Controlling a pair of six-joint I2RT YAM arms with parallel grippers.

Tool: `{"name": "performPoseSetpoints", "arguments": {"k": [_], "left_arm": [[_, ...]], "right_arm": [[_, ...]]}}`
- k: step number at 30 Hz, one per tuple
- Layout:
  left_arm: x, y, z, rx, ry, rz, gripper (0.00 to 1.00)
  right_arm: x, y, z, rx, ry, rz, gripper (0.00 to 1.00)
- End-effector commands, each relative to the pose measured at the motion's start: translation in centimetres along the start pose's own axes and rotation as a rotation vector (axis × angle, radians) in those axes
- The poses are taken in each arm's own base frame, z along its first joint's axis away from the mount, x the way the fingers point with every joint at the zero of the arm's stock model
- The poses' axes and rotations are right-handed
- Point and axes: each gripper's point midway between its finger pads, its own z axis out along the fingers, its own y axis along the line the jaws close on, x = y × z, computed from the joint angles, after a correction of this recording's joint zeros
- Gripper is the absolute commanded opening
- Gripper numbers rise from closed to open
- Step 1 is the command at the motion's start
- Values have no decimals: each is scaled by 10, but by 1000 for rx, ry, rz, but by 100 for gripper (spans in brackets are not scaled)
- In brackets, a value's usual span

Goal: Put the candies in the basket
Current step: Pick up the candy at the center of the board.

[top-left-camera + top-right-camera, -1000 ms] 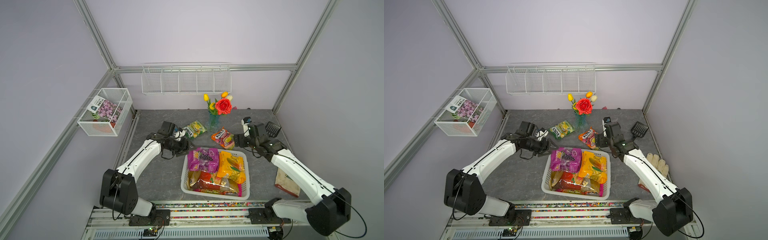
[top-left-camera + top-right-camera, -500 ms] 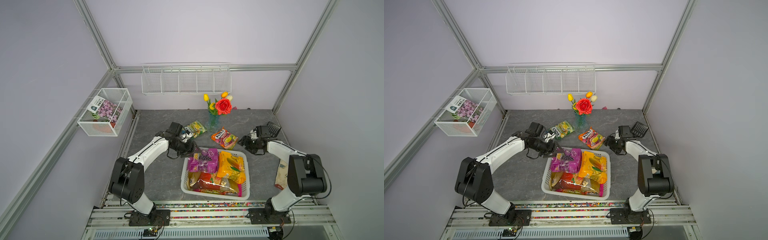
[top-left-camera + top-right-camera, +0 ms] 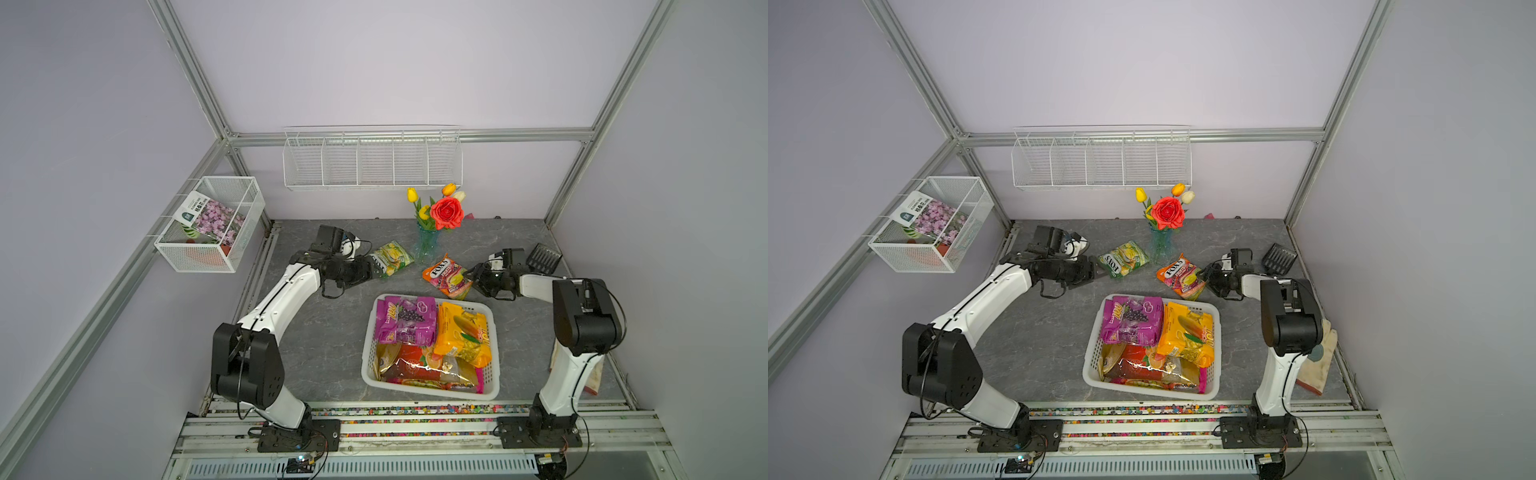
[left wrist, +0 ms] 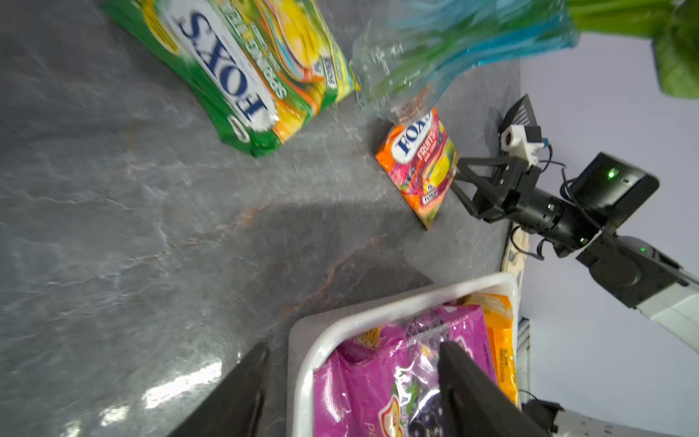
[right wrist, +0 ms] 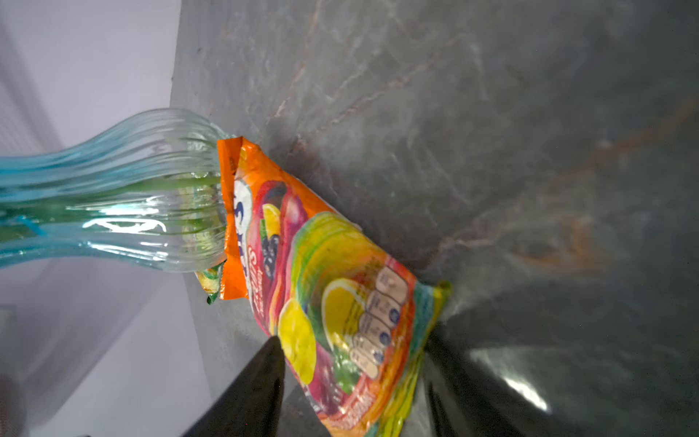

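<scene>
Two claws sit low on the worktop [image 3: 324, 340]. Right claw [image 3: 473, 277]: jaws apart, straddling the near end of the orange FOX'S bag [image 3: 448, 277]; pads beside it, not seen clamped. That bag lies flat on the worktop, far corner touching the vase [image 3: 427, 245].

Left claw [image 3: 1090, 272]: jaws spread, empty, just beside the green FOX'S bag [image 3: 1123, 259], which lies flat on the worktop near the vase.

Basket [image 3: 492, 332] sits toward the front of the worktop. Purple bag [image 3: 406, 320] and orange mango bag [image 3: 463, 338] lie on top; gold bag [image 3: 415, 365] and a pink edge [image 3: 480, 380] underneath.

Progress, judged: four of six bags in; both FOX'S bags left, each with a claw at it.

Around: flowers in the vase, a black slotted piece [image 3: 542, 257] behind the right arm, a glove [image 3: 1316, 365] at the right edge, wire rack [image 3: 372, 160] and wire cube [image 3: 210, 224] on the walls.

In the way: the vase stands between the two bags, touching the orange one; a careless lift might tip it.
</scene>
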Motion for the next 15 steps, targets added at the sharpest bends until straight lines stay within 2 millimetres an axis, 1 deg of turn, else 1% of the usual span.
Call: {"name": "performPoseSetpoints", "arguments": {"k": [1, 3, 7, 8, 12, 15], "left_arm": [[-24, 7, -19, -64, -107, 32, 72], [-27, 7, -22, -68, -123, 46, 73], [-27, 2, -25, -49, -130, 69, 73], [-27, 0, -26, -41, -132, 78, 73], [-29, -16, -33, 27, -159, 122, 73], [-31, -25, -40, 66, -195, 150, 73]], "right_arm": [[2, 1, 13, -81, 27, -1, 38], [2, 14, 13, -156, 28, -52, 22], [1, 41, 0, -273, 8, -119, 2], [1, 48, -6, -296, 0, -135, 0], [4, 73, -32, -354, -33, -212, 0], [8, 88, -54, -354, -61, -267, 0]]}}
